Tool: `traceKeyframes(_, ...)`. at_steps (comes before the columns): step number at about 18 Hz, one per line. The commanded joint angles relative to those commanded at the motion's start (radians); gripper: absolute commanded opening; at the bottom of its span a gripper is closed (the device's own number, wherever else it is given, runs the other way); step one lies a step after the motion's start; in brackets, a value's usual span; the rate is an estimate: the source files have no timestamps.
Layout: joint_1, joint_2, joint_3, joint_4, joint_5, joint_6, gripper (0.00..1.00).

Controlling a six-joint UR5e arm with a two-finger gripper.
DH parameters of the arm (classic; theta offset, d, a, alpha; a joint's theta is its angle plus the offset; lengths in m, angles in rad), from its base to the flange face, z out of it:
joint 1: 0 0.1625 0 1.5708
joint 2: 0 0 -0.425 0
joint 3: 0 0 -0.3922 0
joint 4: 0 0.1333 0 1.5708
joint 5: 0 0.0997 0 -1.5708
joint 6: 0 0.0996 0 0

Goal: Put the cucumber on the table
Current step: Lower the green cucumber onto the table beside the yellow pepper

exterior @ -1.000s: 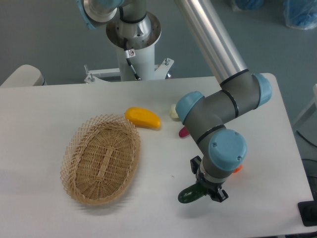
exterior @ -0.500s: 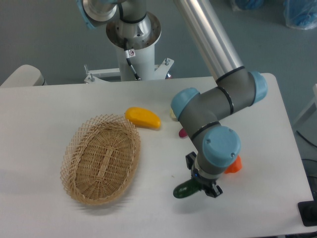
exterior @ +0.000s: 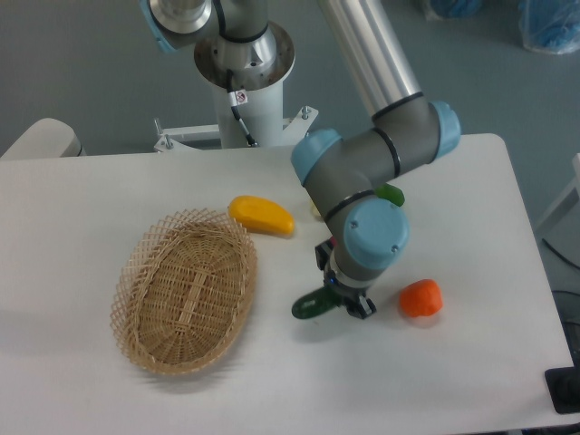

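Note:
The cucumber (exterior: 311, 305) is small, dark green and glossy. It is held in my gripper (exterior: 341, 302), which is shut on its right end. The cucumber sticks out to the left, low over the white table (exterior: 82, 199), just right of the wicker basket. I cannot tell whether it touches the tabletop. The wrist hides the fingers for the most part.
A woven oval wicker basket (exterior: 186, 290) stands left of the gripper. A yellow fruit (exterior: 261, 216) lies behind the basket. An orange fruit (exterior: 421, 298) lies right of the gripper. A brighter green vegetable (exterior: 391, 193) peeks out behind the arm. The robot base (exterior: 243, 86) stands at the back.
The gripper has moved left and away from the front edge with the cucumber in it. The green vegetable has come into view behind the arm.

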Motion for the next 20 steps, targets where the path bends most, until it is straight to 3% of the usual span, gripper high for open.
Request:
traceKeyframes(3, -0.002, 0.014, -0.084, 0.124, 0.005, 0.087, 0.17)
traceKeyframes(4, 0.000, 0.017, -0.097, 0.137, 0.006, 0.122, 0.17)
traceKeyframes(11, 0.009, 0.032, -0.117, 0.138, 0.032, 0.265, 0.20)
traceKeyframes(13, 0.008, 0.043, -0.117, 0.138, 0.035, 0.322, 0.25)
traceKeyframes(17, 0.003, 0.048, -0.126, 0.138, 0.035, 0.437, 0.49)
traceKeyframes(20, 0.003, 0.051, -0.141, 0.137, 0.028, 0.420, 0.98)
